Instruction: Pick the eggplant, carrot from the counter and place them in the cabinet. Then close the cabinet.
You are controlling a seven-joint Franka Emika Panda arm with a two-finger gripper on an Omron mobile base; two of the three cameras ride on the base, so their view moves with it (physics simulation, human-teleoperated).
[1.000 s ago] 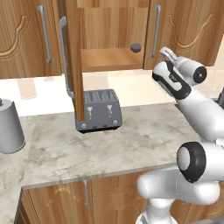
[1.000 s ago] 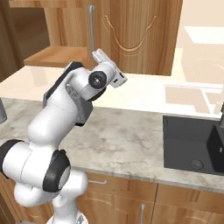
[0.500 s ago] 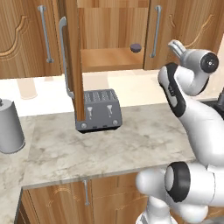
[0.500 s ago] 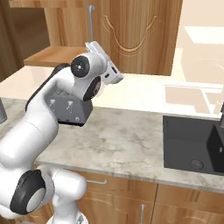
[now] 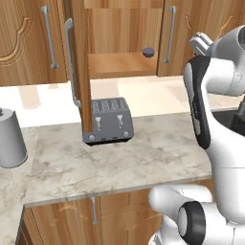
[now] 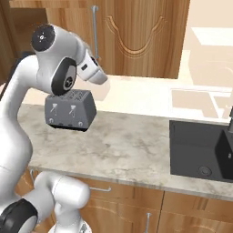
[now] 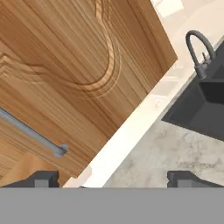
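My pincer [image 7: 112,177] is spread wide, holding and touching nothing, facing a closed cabinet door [image 7: 83,74]. The eggplant [image 5: 148,51] sits on the open cabinet [image 5: 122,64] shelf, above the toaster [image 5: 108,120].

The arm [image 6: 27,113] has glossy white rounded links, dark grey joint discs and black side panels.

Cabinet [image 5: 122,67] warm wood; counter [image 5: 158,153] marbled stone.
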